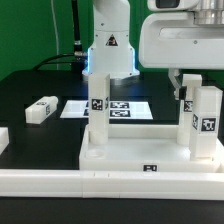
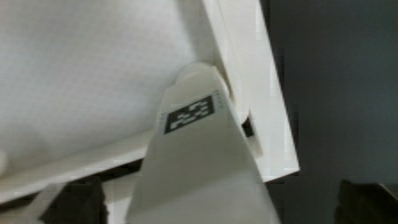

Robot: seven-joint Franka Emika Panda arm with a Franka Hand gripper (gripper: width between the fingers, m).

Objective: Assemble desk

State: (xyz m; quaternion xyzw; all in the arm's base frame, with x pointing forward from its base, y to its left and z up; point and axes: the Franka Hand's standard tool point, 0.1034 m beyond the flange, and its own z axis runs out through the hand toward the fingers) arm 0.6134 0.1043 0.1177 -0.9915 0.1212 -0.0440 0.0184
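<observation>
The desk's white rimmed tabletop (image 1: 135, 150) lies at the front of the exterior view. One tagged leg (image 1: 97, 115) stands upright on it toward that view's left, and two more legs (image 1: 206, 120) stand close together at its right end. My gripper (image 1: 182, 88) is lowered around the top of the rear leg of that right pair. In the wrist view a tagged leg (image 2: 205, 150) stands at the tabletop (image 2: 89, 80) corner, between my dark fingers (image 2: 71, 205). The gripper (image 2: 214, 208) is open, with a gap on each side of the leg.
A loose white leg block (image 1: 40, 108) lies on the black table at the exterior view's left. The marker board (image 1: 125, 108) lies behind the tabletop, in front of the arm's base (image 1: 108, 55). A long white rail (image 1: 60, 183) runs along the front.
</observation>
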